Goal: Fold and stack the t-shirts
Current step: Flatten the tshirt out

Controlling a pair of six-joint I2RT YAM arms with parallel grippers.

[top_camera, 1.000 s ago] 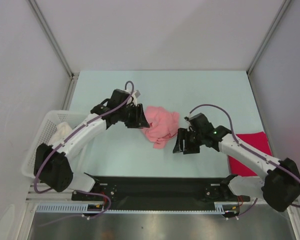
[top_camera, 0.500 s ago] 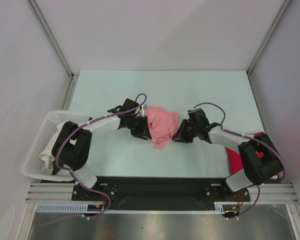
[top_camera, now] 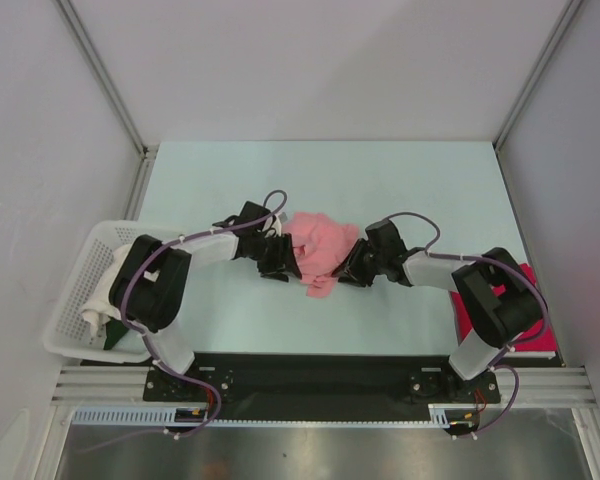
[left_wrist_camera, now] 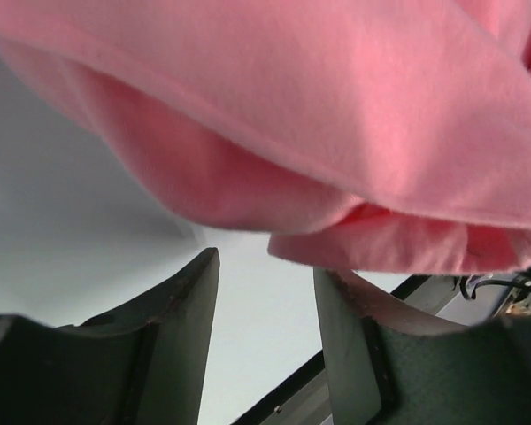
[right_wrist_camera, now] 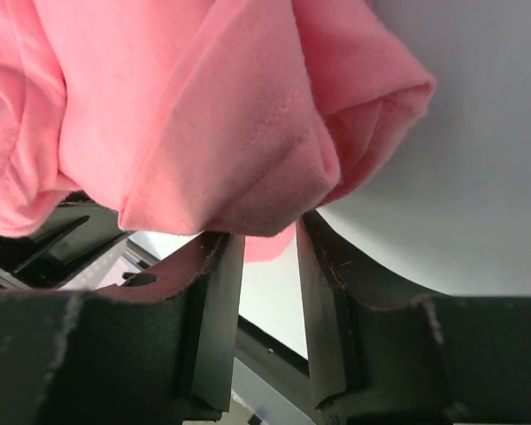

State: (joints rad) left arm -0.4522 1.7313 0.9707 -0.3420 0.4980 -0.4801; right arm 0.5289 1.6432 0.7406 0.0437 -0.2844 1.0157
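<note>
Your light salmon-pink t-shirt [top_camera: 322, 248] lies crumpled in a heap at the middle of the table [top_camera: 420, 190], with a gripper low against it on either side. Your left gripper [top_camera: 286, 262] sits at the heap's left edge. In the left wrist view its fingers [left_wrist_camera: 173, 323] stand spread wide apart with bare table showing between them, and the cloth bulges just past the tips, one fold resting on the right-hand tip. Your right gripper [top_camera: 350, 268] is against the heap's right edge. In the right wrist view its fingers [right_wrist_camera: 214, 301] are only a narrow gap apart. A stitched fold of the shirt sits at their mouth and a small tab of cloth dips between the tips, but you cannot tell whether they actually bite on it. The deep magenta-red t-shirt [top_camera: 542, 338] lies at the table's right edge, mostly hidden behind the right arm and well apart from the pink one. The white lattice basket [top_camera: 72, 305] at the left holds pale cloth.
</note>
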